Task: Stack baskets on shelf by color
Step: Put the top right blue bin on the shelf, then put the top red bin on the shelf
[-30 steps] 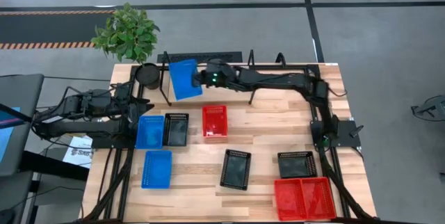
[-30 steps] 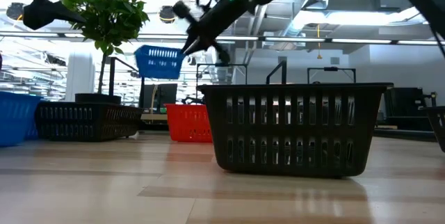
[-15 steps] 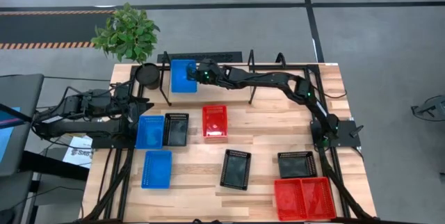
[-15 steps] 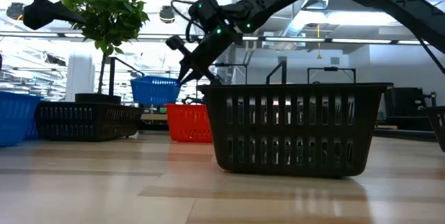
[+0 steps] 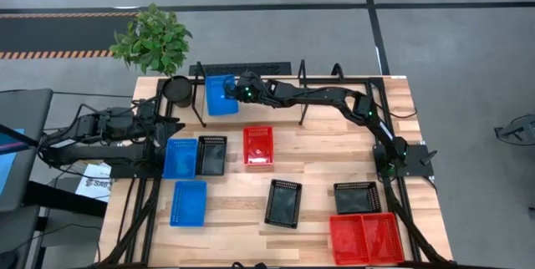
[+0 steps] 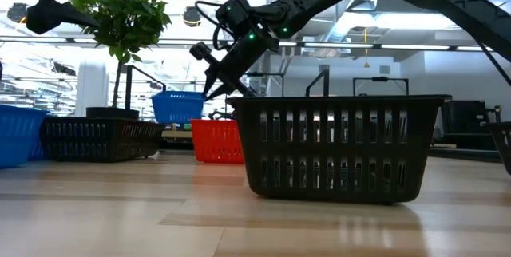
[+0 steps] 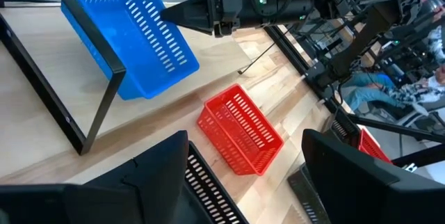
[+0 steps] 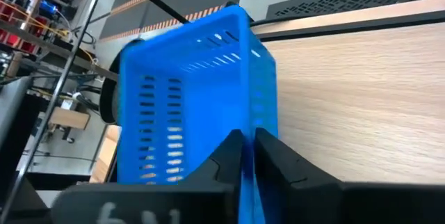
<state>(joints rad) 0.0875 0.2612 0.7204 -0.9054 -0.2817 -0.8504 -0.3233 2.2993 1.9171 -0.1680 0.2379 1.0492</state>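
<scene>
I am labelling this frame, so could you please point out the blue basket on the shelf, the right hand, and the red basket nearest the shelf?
Blue basket on the shelf [image 5: 219,93], high view, its floor.
Right hand [image 5: 235,92], high view, fingertips at the basket's wall.
Red basket nearest the shelf [image 5: 258,146], high view, its floor.

My table [image 5: 318,156] is a light wooden top. Along its far edge stands the shelf [image 5: 351,85], a narrow pale board in black tube hoops. On that board sits one blue basket [image 5: 220,92], near its left end, beside a round black pot [image 5: 176,90].

Directly on the tabletop, toward my left side, a blue basket [image 5: 180,158] lies touching a black basket [image 5: 211,154]; another blue one [image 5: 188,202] lies nearer the front edge. A red basket [image 5: 258,146] rests mid-table, a black one [image 5: 283,202] lies tilted nearer the front, and a further black one [image 5: 357,196] lies just behind two red baskets [image 5: 366,238] side by side at the front right.
</scene>
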